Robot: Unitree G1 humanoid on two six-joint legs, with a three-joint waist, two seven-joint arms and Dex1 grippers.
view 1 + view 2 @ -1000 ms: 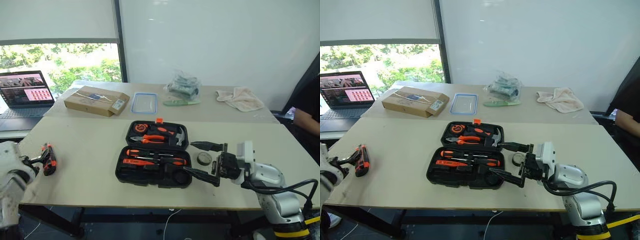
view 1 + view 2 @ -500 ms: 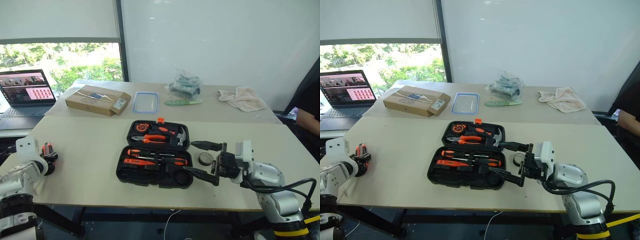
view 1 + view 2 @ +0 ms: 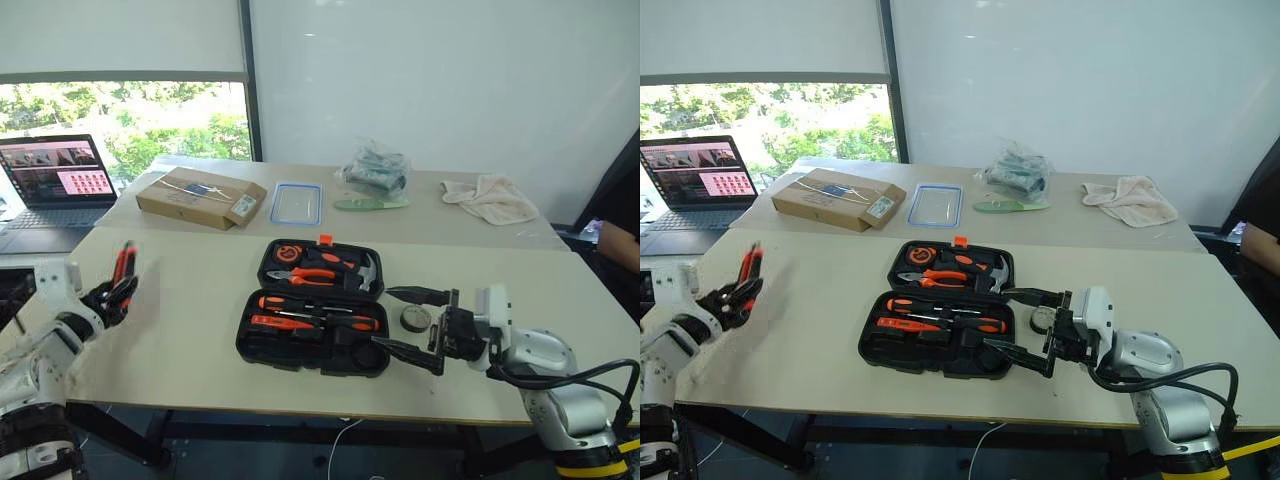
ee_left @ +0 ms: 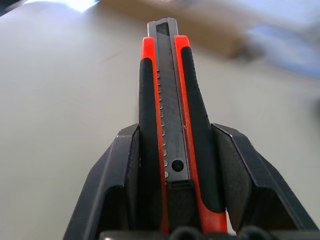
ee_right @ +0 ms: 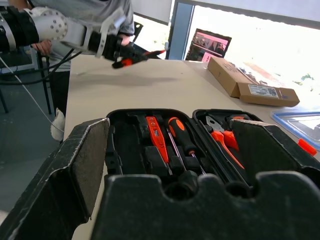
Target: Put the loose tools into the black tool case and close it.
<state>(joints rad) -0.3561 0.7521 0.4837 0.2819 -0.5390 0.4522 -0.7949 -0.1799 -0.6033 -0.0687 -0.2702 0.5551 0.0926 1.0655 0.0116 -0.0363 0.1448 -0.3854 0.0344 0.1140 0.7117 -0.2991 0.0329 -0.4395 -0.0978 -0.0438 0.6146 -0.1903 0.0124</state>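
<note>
Left gripper (image 4: 172,165) pinches the orange-black utility knife (image 4: 170,115) between both fingers, blade end jutting out past the fingertips, held clear above the table (image 3: 190,300). The open black tool case (image 3: 315,310) lies well off to that gripper's right, screwdrivers (image 3: 300,305) seated in its near half, pliers (image 3: 300,275) and hammer in the far half. Right gripper (image 3: 415,325) spread wide, empty, hovering just beside the case's right edge. Small black tape roll (image 3: 412,318) sits between its two fingers on the table.
</note>
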